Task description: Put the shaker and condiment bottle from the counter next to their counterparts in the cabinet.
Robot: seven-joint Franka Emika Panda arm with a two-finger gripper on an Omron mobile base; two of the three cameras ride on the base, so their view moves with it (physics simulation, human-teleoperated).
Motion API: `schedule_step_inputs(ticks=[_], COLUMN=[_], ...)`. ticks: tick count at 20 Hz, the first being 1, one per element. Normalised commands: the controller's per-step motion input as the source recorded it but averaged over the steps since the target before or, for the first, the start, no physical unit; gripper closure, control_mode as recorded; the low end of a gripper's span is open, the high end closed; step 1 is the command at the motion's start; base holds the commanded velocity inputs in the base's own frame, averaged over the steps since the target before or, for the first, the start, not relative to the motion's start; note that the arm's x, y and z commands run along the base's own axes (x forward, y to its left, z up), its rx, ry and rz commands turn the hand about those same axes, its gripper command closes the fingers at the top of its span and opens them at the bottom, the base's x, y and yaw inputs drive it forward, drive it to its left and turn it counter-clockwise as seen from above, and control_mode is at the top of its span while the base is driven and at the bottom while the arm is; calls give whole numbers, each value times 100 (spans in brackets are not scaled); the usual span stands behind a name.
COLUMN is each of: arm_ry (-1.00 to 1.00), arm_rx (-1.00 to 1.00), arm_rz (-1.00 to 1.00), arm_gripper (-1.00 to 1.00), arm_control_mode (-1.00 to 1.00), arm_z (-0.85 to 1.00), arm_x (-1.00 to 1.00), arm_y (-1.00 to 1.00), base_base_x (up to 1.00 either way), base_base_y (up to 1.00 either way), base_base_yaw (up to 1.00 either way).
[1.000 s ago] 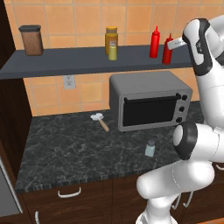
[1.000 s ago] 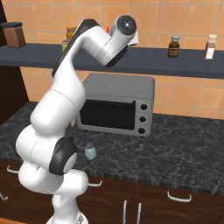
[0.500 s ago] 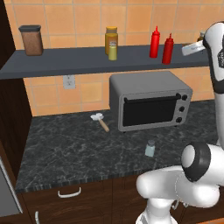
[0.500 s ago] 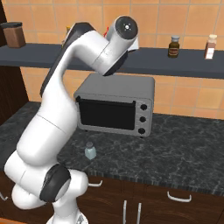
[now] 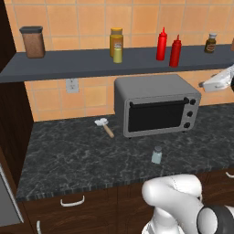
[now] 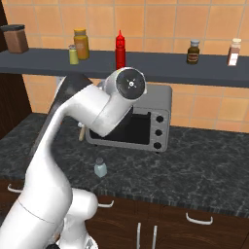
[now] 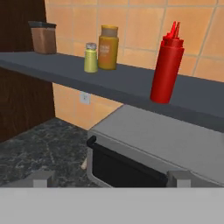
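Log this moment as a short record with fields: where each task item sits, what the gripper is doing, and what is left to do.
shaker: upright on the counter in front of the toaster oven, at
red bottles: two standing on the shelf, close together
yellow-green shaker: on the shelf, beside the amber jar
gripper: at the right edge of the left base view, beside the oven below the shelf; holds nothing visible, jaw state unclear
remaining: shaker not yet on the shelf

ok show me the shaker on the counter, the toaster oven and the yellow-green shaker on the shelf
shaker (image 5: 156, 155), left base view, on its glass body.
toaster oven (image 5: 157, 115), left base view, on its dark door.
yellow-green shaker (image 7: 90, 59), hand view, on its body below the cap.
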Motion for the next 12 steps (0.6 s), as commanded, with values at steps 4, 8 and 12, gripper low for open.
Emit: schedule_step_inputs(ticks=[4,8,12], arm_ry=[-14,-11,-6], arm_rx=[-1,-5,-8], arm_rz=[0,0,5], arm_gripper=[-100,-100,-100], arm_control_mode=[-100,-100,-100], arm_z=[-82,-94,-74], arm_x=[-100,-96,-51], arm_y=[0,0,0], base_base_x=[0,0,0], base_base_y=[0,0,0], base_base_yaw=[0,0,0])
